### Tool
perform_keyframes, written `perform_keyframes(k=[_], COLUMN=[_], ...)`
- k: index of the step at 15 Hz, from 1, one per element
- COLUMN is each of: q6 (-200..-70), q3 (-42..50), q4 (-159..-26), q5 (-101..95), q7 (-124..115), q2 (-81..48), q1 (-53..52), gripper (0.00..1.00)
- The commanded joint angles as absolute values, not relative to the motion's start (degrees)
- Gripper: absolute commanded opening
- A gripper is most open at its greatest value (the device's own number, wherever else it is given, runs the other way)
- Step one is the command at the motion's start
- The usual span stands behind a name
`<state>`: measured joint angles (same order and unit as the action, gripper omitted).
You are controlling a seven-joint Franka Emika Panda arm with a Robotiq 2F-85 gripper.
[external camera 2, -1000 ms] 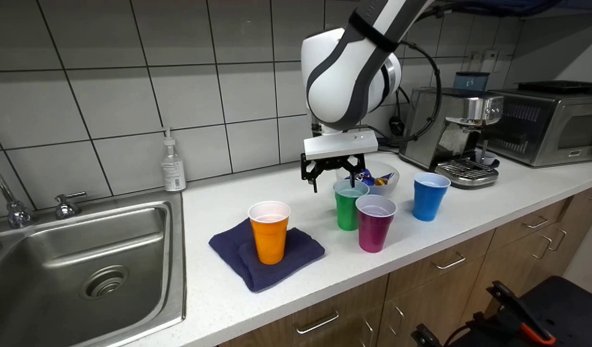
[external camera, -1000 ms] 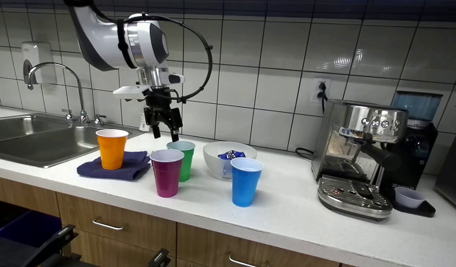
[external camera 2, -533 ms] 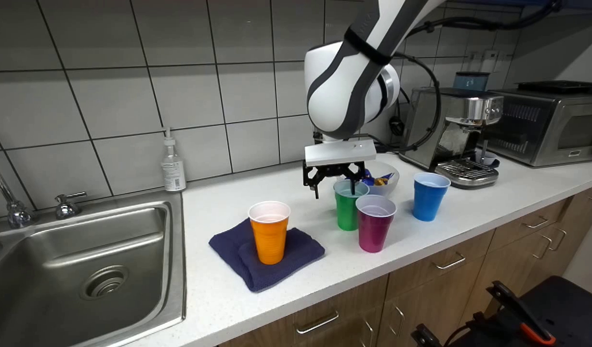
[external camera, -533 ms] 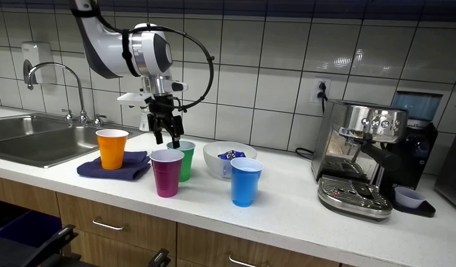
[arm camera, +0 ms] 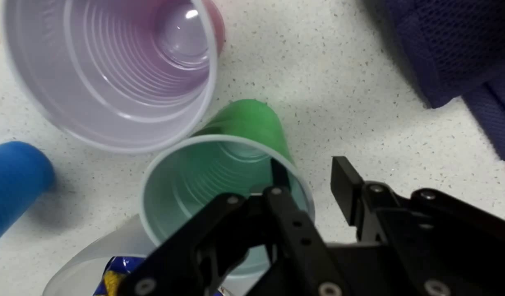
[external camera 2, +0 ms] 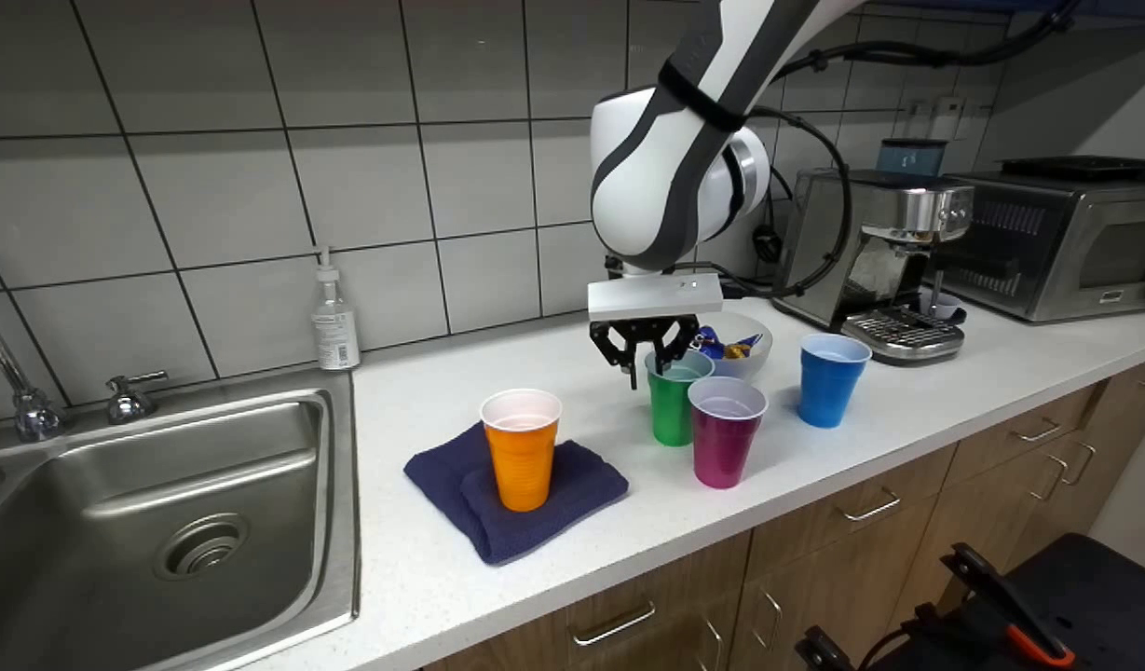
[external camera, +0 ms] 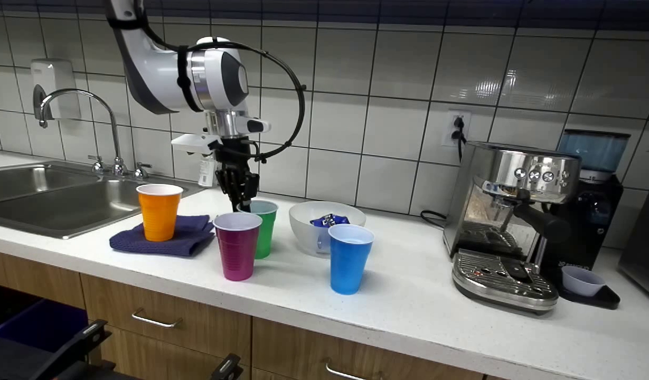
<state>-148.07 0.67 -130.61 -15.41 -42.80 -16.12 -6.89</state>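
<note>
A white-and-grey robot arm (external camera 2: 628,196) hangs over a kitchen bench (external camera: 424,316), its black end effector (arm camera: 312,181) poised astride the rim of a green cup (external camera 2: 673,415). We see the fingers apart: in the wrist view one of the fingers (arm camera: 281,174) stands inside the cup's mouth and its partner outside, a strip of pale bench showing between that outer finger and the rim. Whether the inner one touches the cup's wall, we cannot tell. The green cup stands upright on the bench, just beside a purple cup (external camera 2: 726,443) and near a translucent bowl (external camera: 306,232) that holds blue-and-gold wrapped packets (external camera 2: 712,345). A blue cup (external camera 2: 828,382) stands upright near the bowl, while on the side toward the steel sink (external camera 2: 344,559) we find an orange cup (external camera 2: 523,457) upright on a folded navy cloth (external camera 2: 572,508). In both exterior views a tiled wall (external camera: 340,121) backs the scene, with a pump bottle (external camera 2: 334,331) by the sink and an espresso machine (external camera: 493,219) toward the opposite end, a microwave (external camera 2: 1038,252) beyond it.
</note>
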Motion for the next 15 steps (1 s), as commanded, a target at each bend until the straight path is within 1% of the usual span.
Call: perform_keyframes(k=[1, 2, 3, 15], q6=[-148.16, -148.09, -148.04, -148.32], q3=[1.88, 1.97, 2.06, 3.19], q4=[-129.34, -129.19, -128.99, -126.02], q5=[-14.05, -13.95, -13.87, -14.61], q7=[-42.31, -42.32, -42.33, -43.00], q2=[-16.90, -17.02, -17.17, -19.58], q1=[-7.90, -7.92, -7.95, -8.67], gripper=[0.03, 0.00, 0.00, 0.01])
